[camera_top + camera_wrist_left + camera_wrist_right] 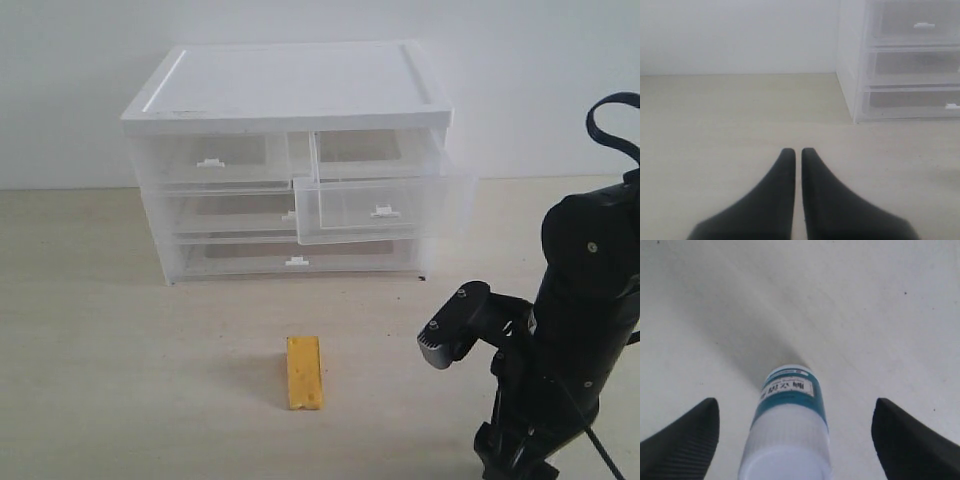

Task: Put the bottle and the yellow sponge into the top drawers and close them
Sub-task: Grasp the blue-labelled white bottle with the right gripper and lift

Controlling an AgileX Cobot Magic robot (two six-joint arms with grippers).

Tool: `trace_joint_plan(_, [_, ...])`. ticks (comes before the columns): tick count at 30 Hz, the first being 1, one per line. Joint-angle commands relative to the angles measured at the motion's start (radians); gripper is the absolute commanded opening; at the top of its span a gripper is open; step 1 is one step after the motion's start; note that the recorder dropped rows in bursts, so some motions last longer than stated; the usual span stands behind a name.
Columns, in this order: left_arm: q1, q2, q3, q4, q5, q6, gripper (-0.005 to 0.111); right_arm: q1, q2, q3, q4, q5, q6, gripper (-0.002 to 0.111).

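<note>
The right hand point(796, 405) is hanging spread wide and empty around the bottle point(790, 435). Its two dark fingers point(685, 440) are standing well clear of the white body on either side, and the cap end is pointing toward the wrist camera. The bottle is sitting on the pale counter point(100, 350), hidden behind the right arm in the exterior view, and it is upright. The step in hand looks like the grasp on the bottle. To do it well, the hand should be easing a little further along the body so the pads are meeting the labelled middle rather than the smooth cap. It should be keeping the bottle centred between them and closing evenly, so that neither finger is nudging it aside first. The top right drawer point(380, 205) of the white cabinet point(290, 85) is standing pulled out and waiting. The lift should therefore be clearing its front wall before lowering in. The top left drawer point(210, 160) is sitting shut. The yellow sponge point(305, 372) is lying on the counter in front of the cabinet, apart from both arms. The left hand point(796, 152) is hovering clenched on nothing above the bare counter beside the cabinet.
</note>
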Motion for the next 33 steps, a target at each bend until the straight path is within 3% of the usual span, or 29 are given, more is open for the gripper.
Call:
trace_joint_plan(1, [0.003, -0.003, 0.003, -0.008, -0.004, 0.002, 0.004, -0.004, 0.001, 0.001, -0.002, -0.006, 0.004, 0.074])
trace_joint_plan(3, [0.003, -0.003, 0.003, -0.008, -0.004, 0.002, 0.004, -0.004, 0.001, 0.001, -0.002, -0.006, 0.004, 0.073])
trace_joint_plan(10, [0.003, -0.003, 0.003, -0.008, -0.004, 0.002, 0.004, -0.004, 0.001, 0.001, -0.006, -0.006, 0.008, 0.049])
trace_joint_plan(12, [0.003, -0.003, 0.003, -0.008, -0.004, 0.002, 0.004, -0.004, 0.001, 0.001, -0.008, 0.000, 0.013, 0.037])
trace_joint_plan(16, [0.003, -0.003, 0.003, -0.008, -0.004, 0.002, 0.004, -0.004, 0.001, 0.001, -0.032, 0.012, 0.023, 0.000])
trace_joint_plan(24, [0.003, -0.003, 0.003, -0.008, -0.004, 0.002, 0.004, -0.004, -0.035, -0.014, -0.036, 0.071, 0.004, 0.000])
trace_joint_plan(33, [0.003, -0.003, 0.003, -0.008, -0.004, 0.002, 0.004, -0.004, -0.179, -0.088, 0.072, 0.150, -0.217, 0.000])
